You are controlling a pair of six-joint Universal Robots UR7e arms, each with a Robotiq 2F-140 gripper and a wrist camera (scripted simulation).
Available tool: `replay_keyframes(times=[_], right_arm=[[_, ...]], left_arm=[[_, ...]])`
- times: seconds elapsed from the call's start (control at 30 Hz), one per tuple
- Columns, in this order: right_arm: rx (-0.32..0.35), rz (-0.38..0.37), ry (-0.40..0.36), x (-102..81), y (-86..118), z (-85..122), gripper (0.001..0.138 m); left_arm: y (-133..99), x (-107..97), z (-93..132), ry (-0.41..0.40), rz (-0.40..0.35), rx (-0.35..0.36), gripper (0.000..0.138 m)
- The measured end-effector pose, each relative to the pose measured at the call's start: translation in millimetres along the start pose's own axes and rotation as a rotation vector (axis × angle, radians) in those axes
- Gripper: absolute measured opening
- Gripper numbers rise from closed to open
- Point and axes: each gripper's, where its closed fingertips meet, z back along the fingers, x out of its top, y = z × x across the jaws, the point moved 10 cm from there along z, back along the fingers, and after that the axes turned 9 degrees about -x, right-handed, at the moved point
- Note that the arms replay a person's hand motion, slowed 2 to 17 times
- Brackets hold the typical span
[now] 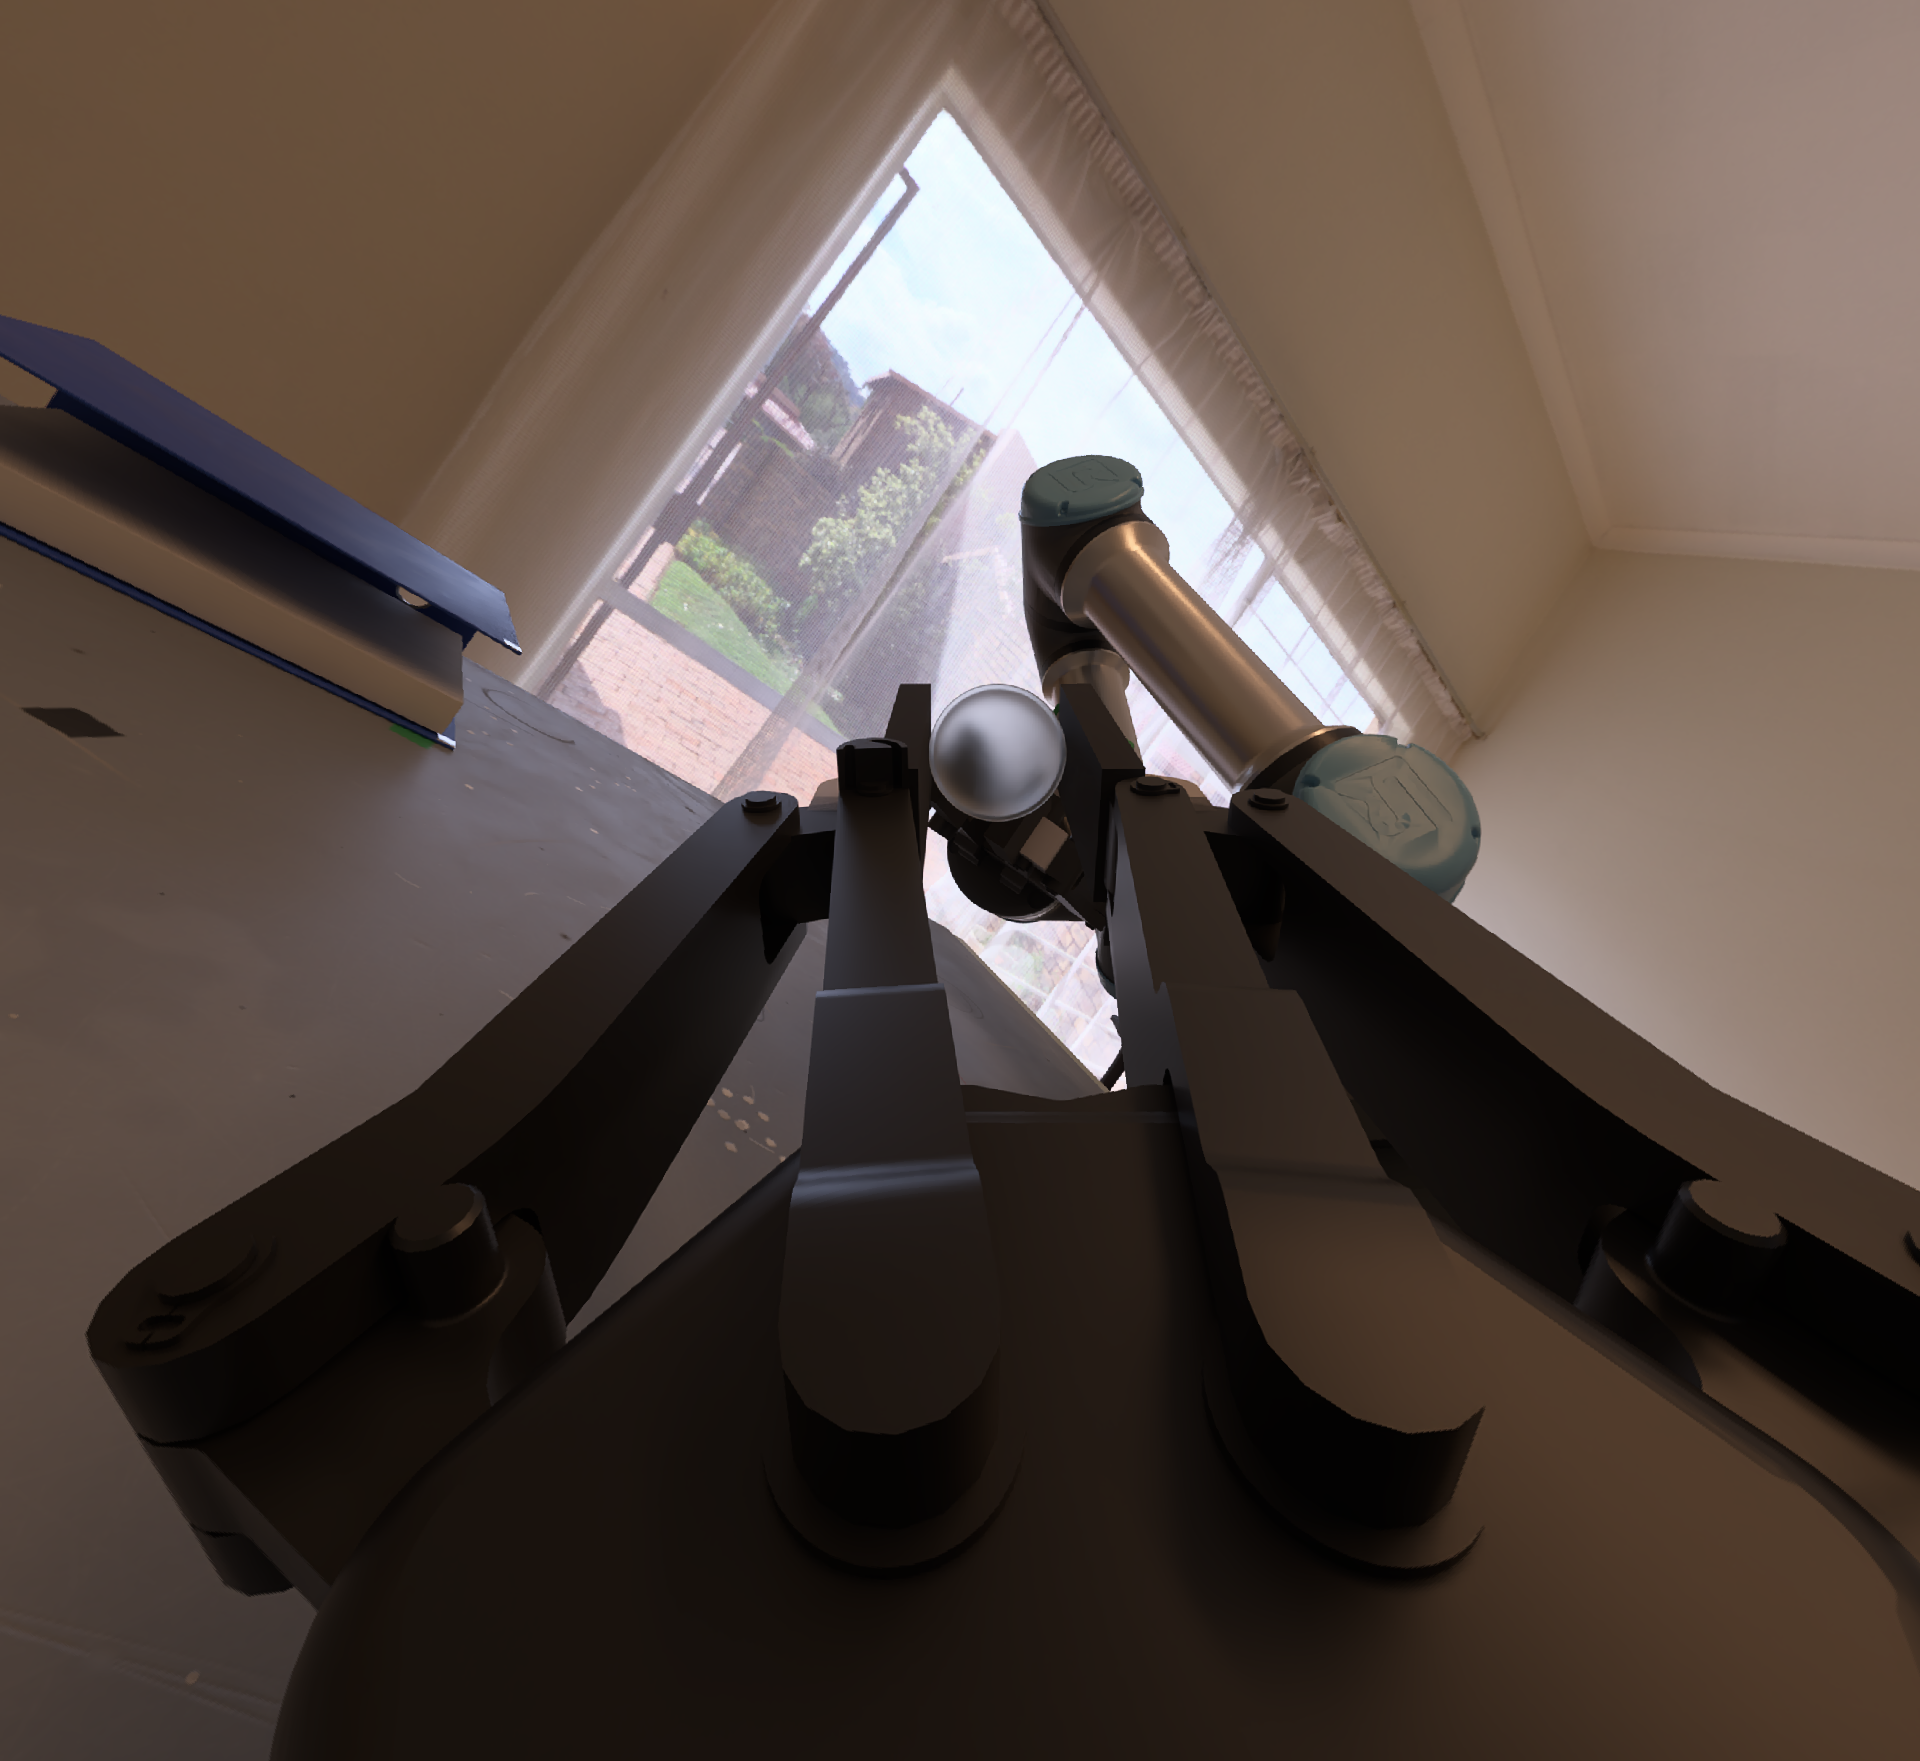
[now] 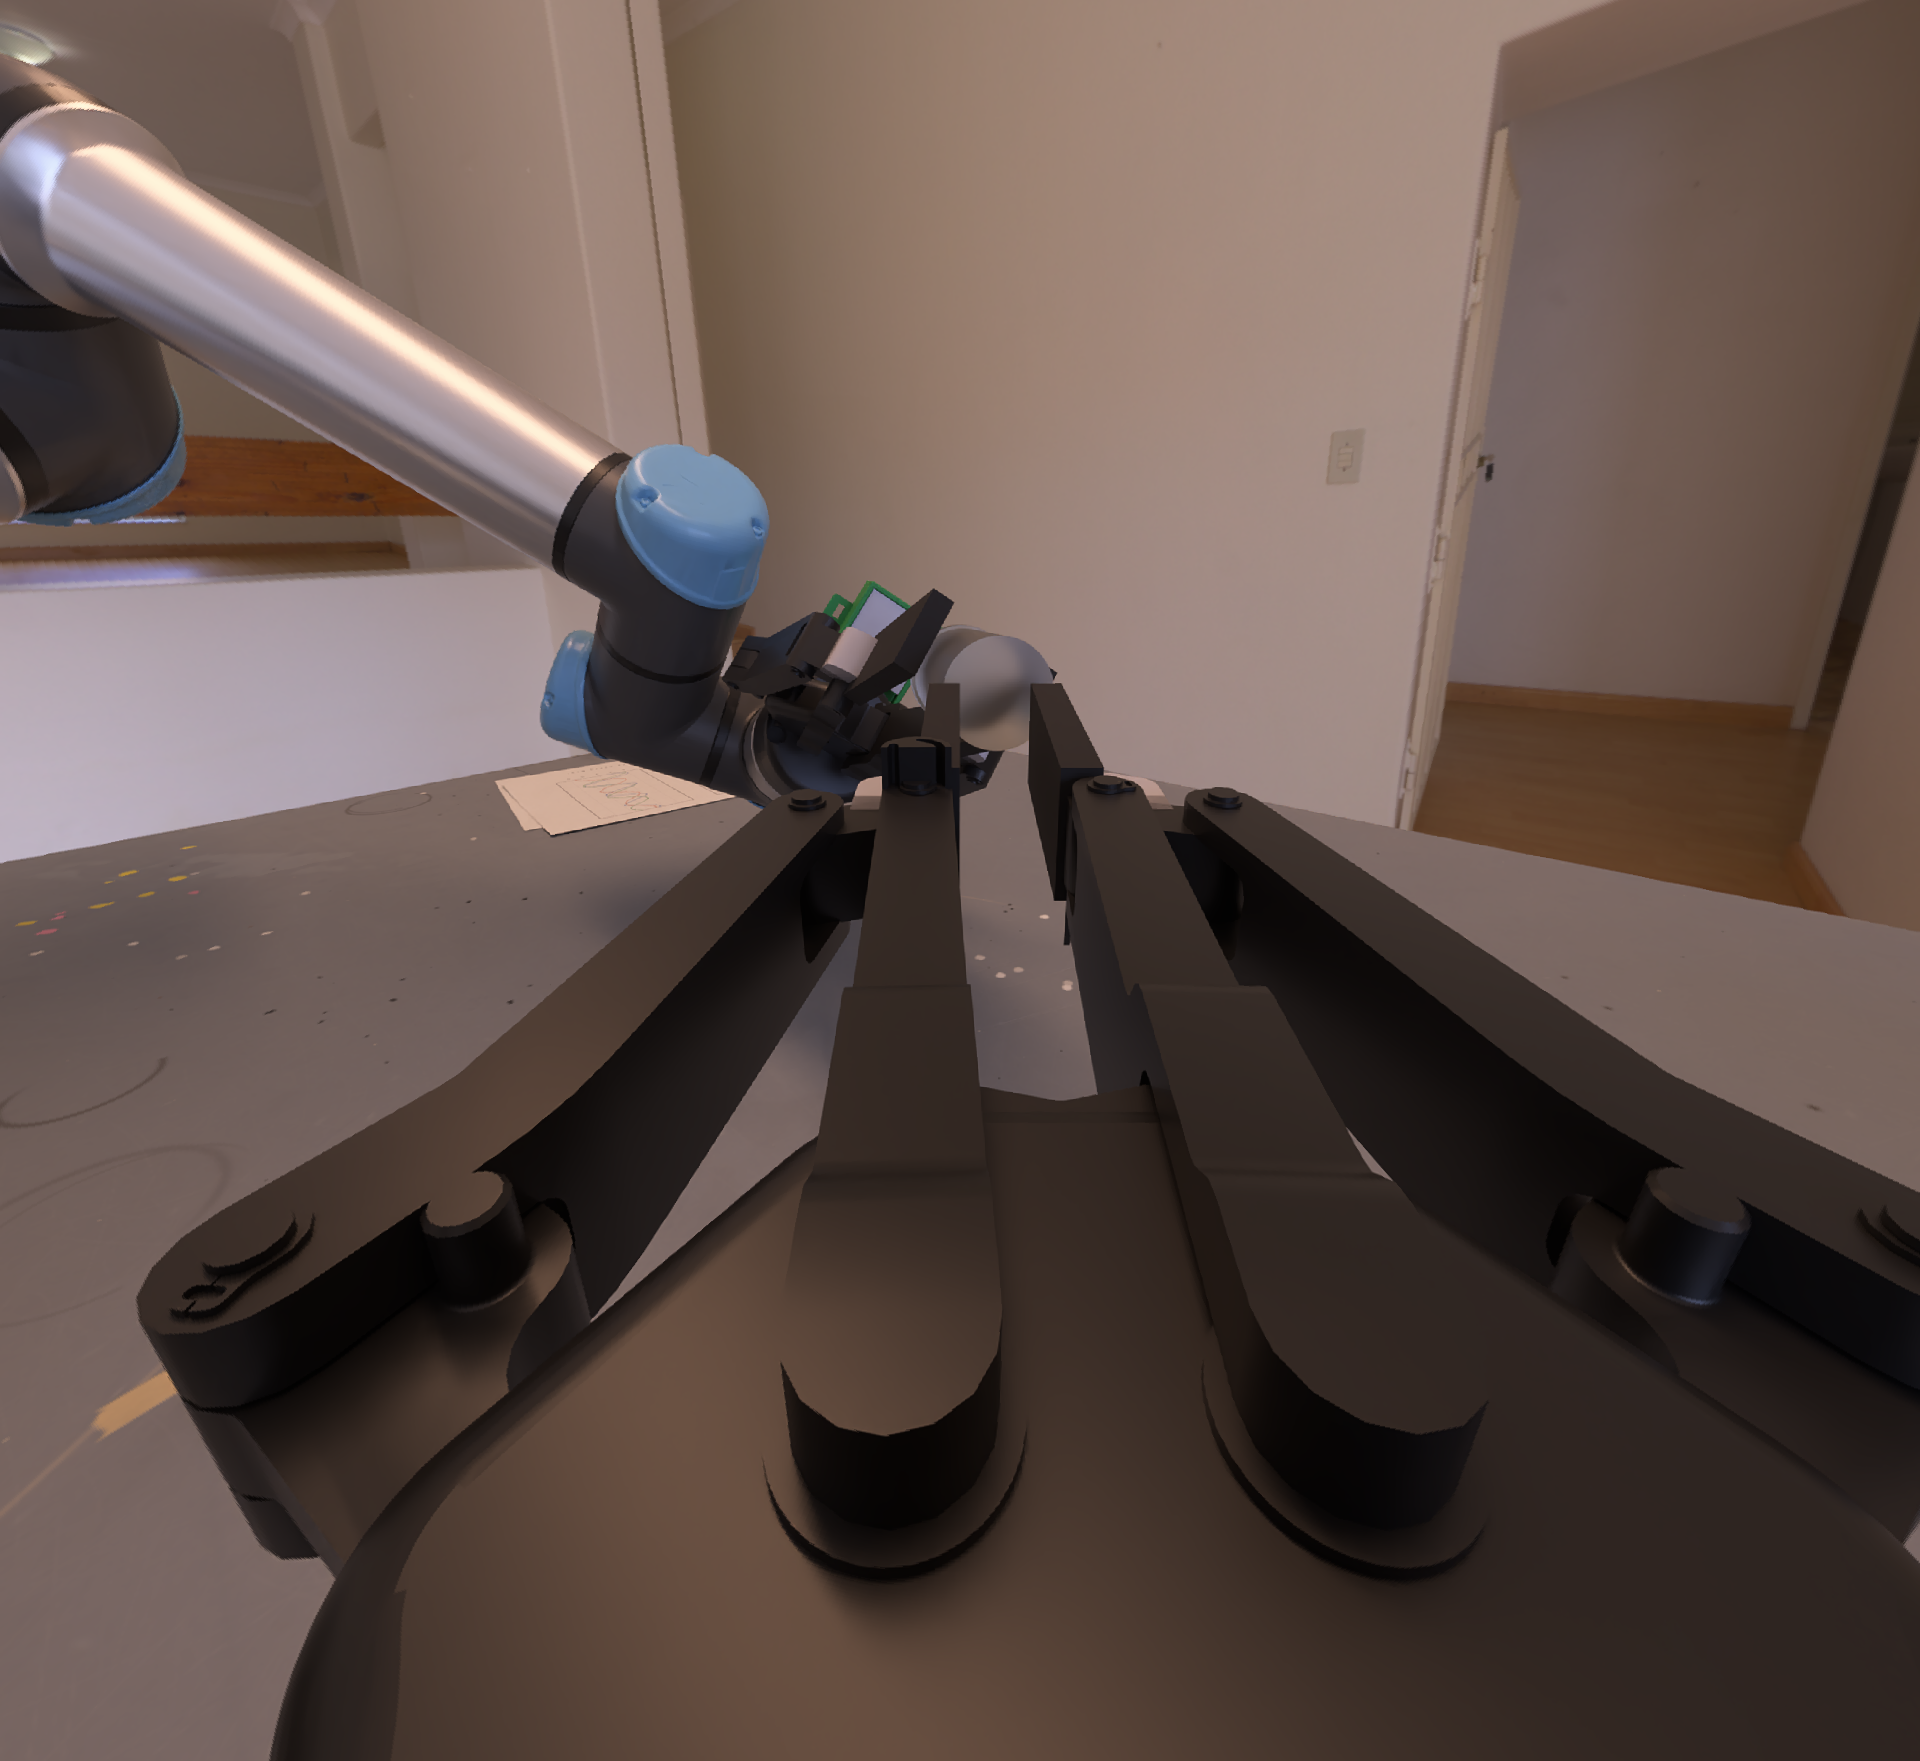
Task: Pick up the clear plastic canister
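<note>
The canister (image 1: 995, 753) shows as a silvery rounded body held up in the air above the table. In the left wrist view my left gripper (image 1: 995, 724) has a finger against each side of it and is shut on it. In the right wrist view the canister (image 2: 992, 685) sits at the tips of my right gripper (image 2: 992, 716). Those jaws stand close together with a narrow gap. The canister is wider than that gap and partly hidden behind one finger, so I cannot tell whether they pinch it. The right arm (image 1: 1195, 651) and the left arm (image 2: 343, 340) each reach in from beyond.
A blue binder (image 1: 260, 506) lies on the dark table (image 1: 260, 880) at the left. A white paper sheet (image 2: 592, 797) lies on the table (image 2: 312, 984) under the left arm. A small green-framed thing (image 2: 871, 612) shows behind the left gripper. An open doorway is at the right.
</note>
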Motion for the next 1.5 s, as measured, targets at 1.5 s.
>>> replay_keyframes(times=[1.5], right_arm=[[0.032, -0.075, 0.001, -0.7, -3.3, 1.7, 0.018]], left_arm=[[-5.9, -0.9, -2.4, 0.035, -0.061, -0.015, 0.033]])
